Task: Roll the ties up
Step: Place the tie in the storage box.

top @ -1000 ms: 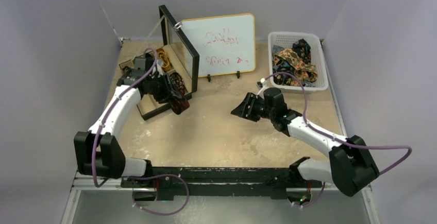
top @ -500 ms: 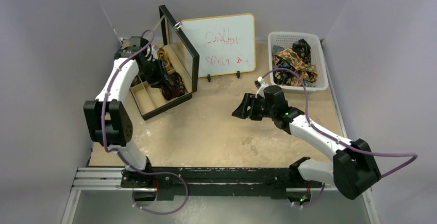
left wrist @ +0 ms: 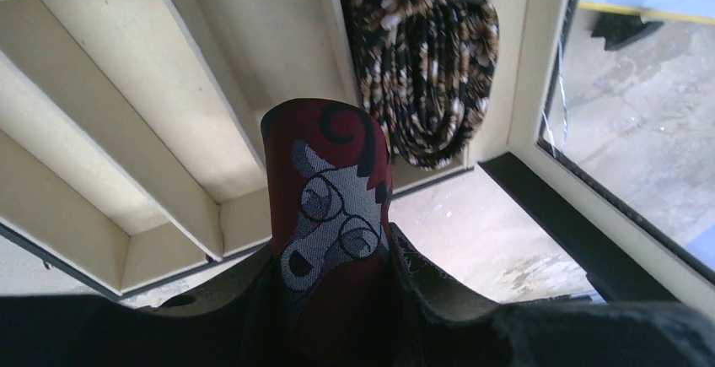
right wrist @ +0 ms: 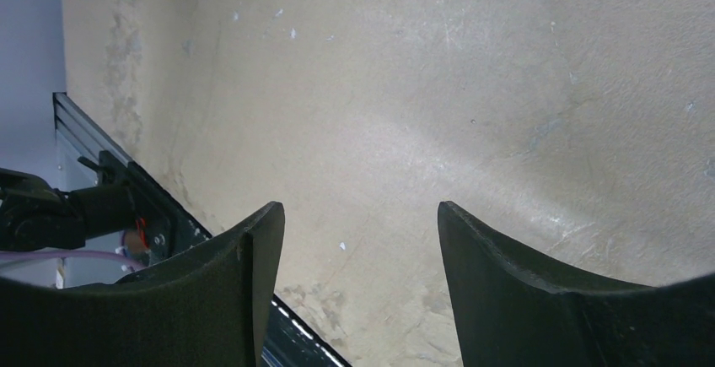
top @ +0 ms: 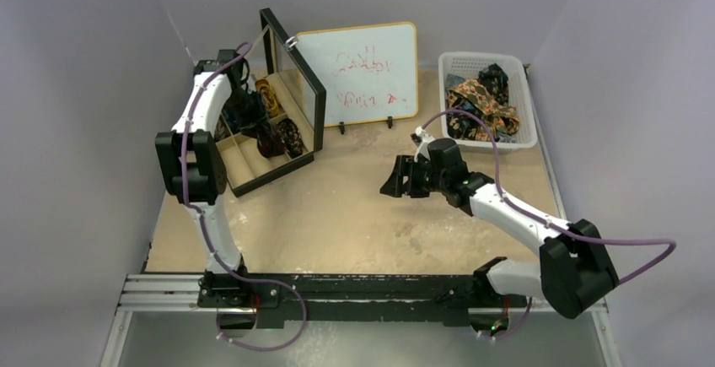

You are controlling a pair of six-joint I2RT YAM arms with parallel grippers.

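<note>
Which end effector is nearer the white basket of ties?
Right. The right end effector is open above the table, short of the basket and to its left. The left end effector is far across, in the divided box, shut on a maroon tie.

High rear overhead view, wrist views close, sharing table (top: pixel 337 207)

Whiteboard (top: pixel 358 72) with red scribbles stands ahead of me, white basket (top: pixel 529 101) to its right, black-framed divided box (top: pixel 274 173) to its left, lid up.
</note>
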